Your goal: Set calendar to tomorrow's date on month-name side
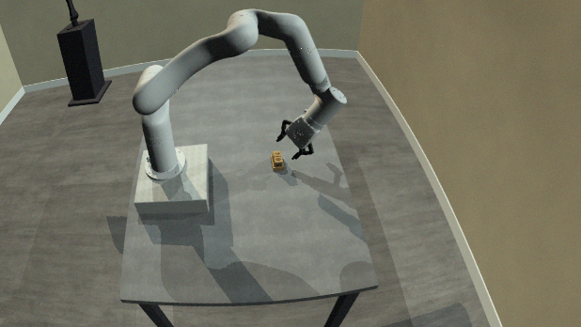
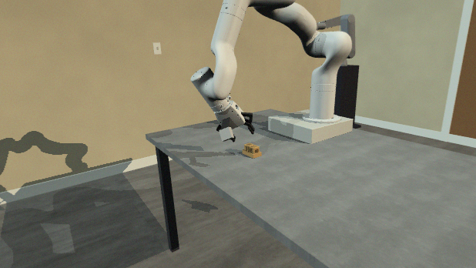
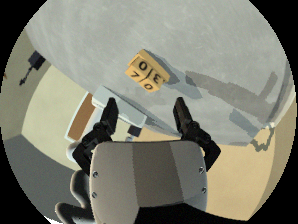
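Note:
The small wooden calendar (image 1: pixel 277 161) stands flat on the grey table: a tray with two digit cubes side by side in it. It also shows in the exterior view (image 2: pixel 252 150) and in the wrist view (image 3: pixel 147 74), where dark digits show on the cubes' faces, large enough to read. My gripper (image 1: pixel 295 144) hangs tilted in the air a little above and beside the calendar, toward the table's far edge, apart from it. Its fingers are spread wide and empty. It shows likewise in the exterior view (image 2: pixel 237 132).
The arm's white base block (image 1: pixel 174 180) stands on the table to the left of the calendar. The table's far edge (image 2: pixel 181 154) lies well behind the gripper. A black pedestal (image 1: pixel 82 61) stands on the floor in the far corner.

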Controlling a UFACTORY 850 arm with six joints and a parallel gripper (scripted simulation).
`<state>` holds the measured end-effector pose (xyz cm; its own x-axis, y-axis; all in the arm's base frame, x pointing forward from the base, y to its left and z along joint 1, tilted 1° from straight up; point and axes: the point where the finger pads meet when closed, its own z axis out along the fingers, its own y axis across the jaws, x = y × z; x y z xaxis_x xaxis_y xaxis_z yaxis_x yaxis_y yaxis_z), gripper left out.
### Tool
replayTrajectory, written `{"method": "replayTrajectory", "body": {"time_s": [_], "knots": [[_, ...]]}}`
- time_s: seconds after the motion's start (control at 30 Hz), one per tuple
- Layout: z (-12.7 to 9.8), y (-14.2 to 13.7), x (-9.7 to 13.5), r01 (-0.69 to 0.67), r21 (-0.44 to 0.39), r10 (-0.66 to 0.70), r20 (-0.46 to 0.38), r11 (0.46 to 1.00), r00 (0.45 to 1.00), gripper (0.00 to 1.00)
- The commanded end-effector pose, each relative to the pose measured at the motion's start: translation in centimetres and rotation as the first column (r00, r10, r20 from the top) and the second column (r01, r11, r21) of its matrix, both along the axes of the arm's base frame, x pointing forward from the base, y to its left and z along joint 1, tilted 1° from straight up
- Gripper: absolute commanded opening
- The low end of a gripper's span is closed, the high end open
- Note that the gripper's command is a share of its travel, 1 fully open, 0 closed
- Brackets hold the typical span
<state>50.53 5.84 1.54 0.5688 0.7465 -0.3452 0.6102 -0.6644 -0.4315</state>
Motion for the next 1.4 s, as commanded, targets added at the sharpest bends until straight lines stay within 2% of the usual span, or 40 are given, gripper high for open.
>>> {"method": "replayTrajectory", "body": {"time_s": [0.0, 0.07, 0.13, 0.23, 0.27, 0.3, 0.33, 0.37, 0.5, 0.53, 0.57, 0.63, 0.67, 0.7, 0.8, 0.83, 0.93, 1.0, 1.03, 1.07, 1.1, 1.2, 1.27, 1.33, 1.37], "knots": [[3.7, -0.9, 2.4, 0.121, -0.068, -0.114, 0.100, 0.990, 0.988, 1.00], [3.7, -0.9, 2.4, 0.121, -0.068, -0.114, 0.100, 0.990, 0.988, 1.00], [6.5, -1.5, 3.9, 0.219, -0.103, -0.199, 0.174, 0.970, 0.964, 1.00], [8.1, -1.9, 4.7, 0.276, -0.116, -0.246, 0.218, 0.954, 0.944, 1.00], [9.7, -2.4, 5.5, 0.333, -0.125, -0.293, 0.261, 0.934, 0.920, 1.00], [9.8, -2.4, 5.5, 0.337, -0.126, -0.296, 0.264, 0.933, 0.918, 1.00], [11.4, -2.8, 6.2, 0.393, -0.130, -0.340, 0.305, 0.911, 0.890, 1.00], [11.7, -2.9, 6.3, 0.403, -0.130, -0.348, 0.312, 0.906, 0.884, 1.00], [15.7, -3.9, 7.7, 0.533, -0.120, -0.449, 0.406, 0.838, 0.796, 1.00], [16.0, -3.9, 7.7, 0.540, -0.118, -0.454, 0.412, 0.833, 0.790, 1.00], [17.6, -4.3, 8.2, 0.589, -0.107, -0.491, 0.446, 0.801, 0.748, 1.00], [17.6, -4.3, 8.2, 0.589, -0.107, -0.491, 0.446, 0.801, 0.748, 1.00], [18.2, -4.5, 8.4, 0.609, -0.101, -0.506, 0.460, 0.787, 0.730, 1.00], [20.6, -5.1, 8.9, 0.676, -0.075, -0.556, 0.505, 0.734, 0.660, 1.00], [22.8, -5.7, 9.4, 0.732, -0.044, -0.599, 0.542, 0.680, 0.589, 1.00], [23.1, -5.7, 9.4, 0.737, -0.041, -0.603, 0.546, 0.674, 0.582, 1.00], [17.2, -7.0, 6.4, 0.709, -0.046, -0.643, 0.383, 0.703, 0.663, 1.00], [17.2, -7.0, 6.4, 0.709, -0.046, -0.643, 0.383, 0.703, 0.663, 1.00], [15.2, -7.2, 5.4, 0.699, -0.036, -0.654, 0.323, 0.714, 0.684, 1.00], [15.2, -7.2, 5.4, 0.699, -0.036, -0.654, 0.322, 0.714, 0.685, 1.00], [13.3, -7.4, 4.3, 0.691, -0.019, -0.663, 0.261, 0.723, 0.701, 1.00], [13.3, -7.4, 4.3, 0.691, -0.019, -0.663, 0.261, 0.723, 0.701, 1.00], [9.9, -7.6, 2.3, 0.683, 0.032, -0.679, 0.148, 0.730, 0.719, 1.00], [9.9, -7.6, 2.3, 0.683, 0.032, -0.679, 0.148, 0.730, 0.719, 1.00], [8.4, -7.6, 1.4, 0.682, 0.063, -0.685, 0.097, 0.728, 0.722, 1.00]]}}
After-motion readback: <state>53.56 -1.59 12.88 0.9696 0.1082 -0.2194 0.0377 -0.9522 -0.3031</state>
